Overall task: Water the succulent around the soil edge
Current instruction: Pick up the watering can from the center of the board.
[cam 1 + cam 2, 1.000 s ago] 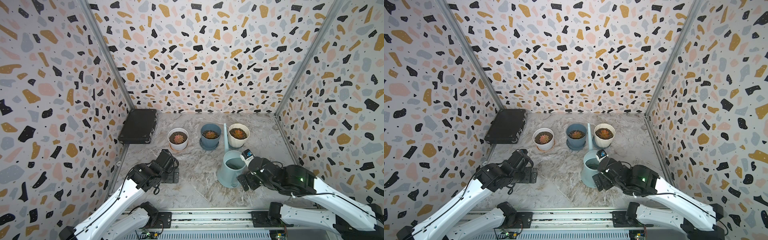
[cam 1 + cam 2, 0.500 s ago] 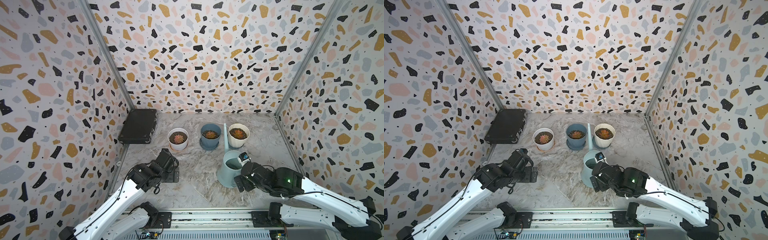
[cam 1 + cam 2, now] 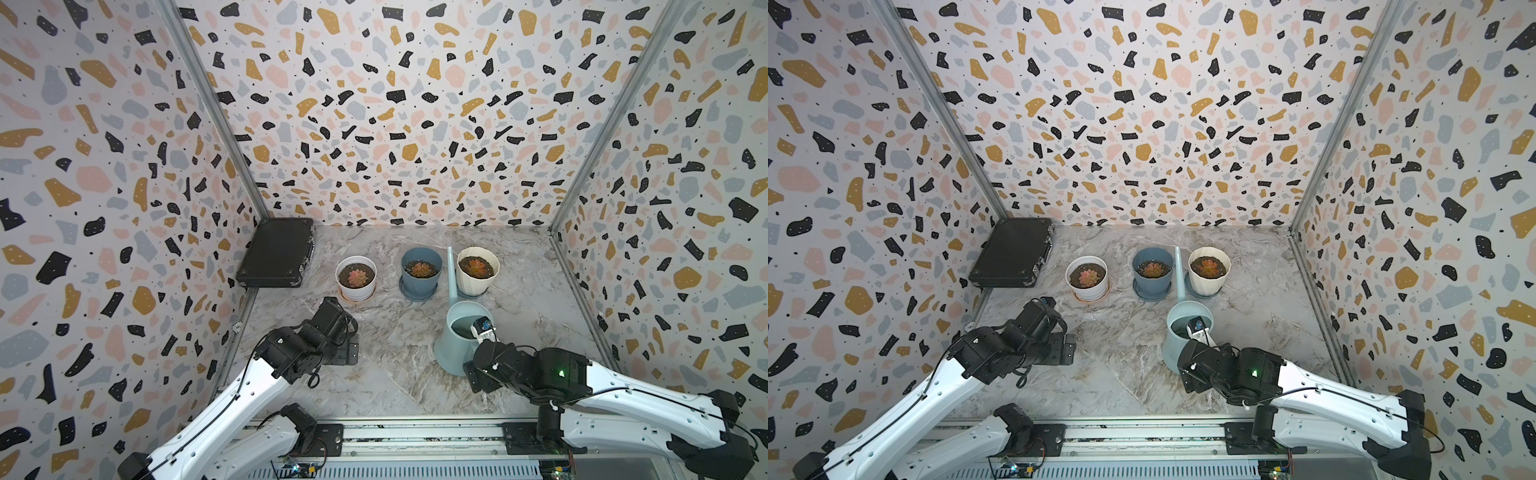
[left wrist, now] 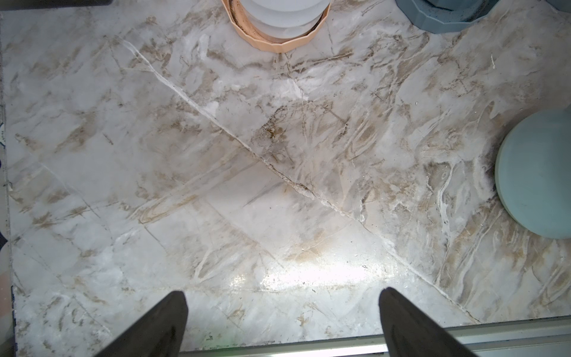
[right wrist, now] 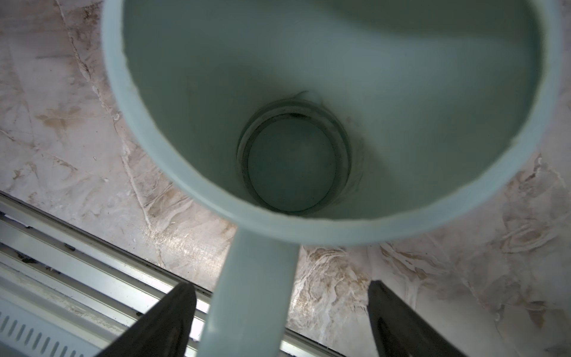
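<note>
Handle [image 5: 250,296] of the pale green watering can [image 3: 459,345] sits between the right gripper [image 5: 279,321]'s spread, untouching fingers, so closing squarely and low should keep the can level.

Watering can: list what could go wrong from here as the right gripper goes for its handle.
1. The right gripper straddles the watering can handle with its jaws apart, the handle off-centre between the fingers; closing may nudge or twist the can.
2. The spout runs between the blue pot and the cream pot; a swing on lifting could hit either.
</note>
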Available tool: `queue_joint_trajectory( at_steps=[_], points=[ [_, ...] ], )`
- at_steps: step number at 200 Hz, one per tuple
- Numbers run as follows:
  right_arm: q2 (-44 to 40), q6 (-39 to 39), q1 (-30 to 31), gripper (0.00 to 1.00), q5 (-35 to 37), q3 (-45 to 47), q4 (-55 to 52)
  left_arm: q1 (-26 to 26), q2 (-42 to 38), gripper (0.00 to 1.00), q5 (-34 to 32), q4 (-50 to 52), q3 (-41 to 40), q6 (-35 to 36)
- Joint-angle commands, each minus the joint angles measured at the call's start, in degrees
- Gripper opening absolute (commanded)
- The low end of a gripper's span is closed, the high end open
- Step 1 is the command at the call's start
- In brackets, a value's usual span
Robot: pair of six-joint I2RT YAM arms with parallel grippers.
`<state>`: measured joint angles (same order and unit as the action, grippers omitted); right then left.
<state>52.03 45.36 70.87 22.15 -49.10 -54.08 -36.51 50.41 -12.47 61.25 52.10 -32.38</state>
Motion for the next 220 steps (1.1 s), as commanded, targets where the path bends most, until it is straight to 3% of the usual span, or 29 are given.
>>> queue_joint_trajectory(
  at_steps=[1, 90, 166, 220],
  points=[
    [0.0, 2.7, 1.6, 0.89, 1.8, 1.0, 2.4, -0.3, 0.1, 0.99, 0.2, -1.1, -0.7, 0.4],
    [-0.9, 3.1, 5.0, 0.80, 9.7, -3.0, -1.7, -0.3, 0.2, 0.99, 0.2, -1.2, -0.9, 0.4],
    [-0.6, 2.5, 4.9, 0.60, 9.3, -3.6, -3.2, -0.3, 0.2, 0.99, -0.2, -1.4, -1.1, 0.5],
    [0.8, 2.0, 5.0, 0.61, 7.1, -2.7, -0.8, -0.3, 0.5, 0.99, -0.2, -1.7, -1.1, 0.6]
  ],
)
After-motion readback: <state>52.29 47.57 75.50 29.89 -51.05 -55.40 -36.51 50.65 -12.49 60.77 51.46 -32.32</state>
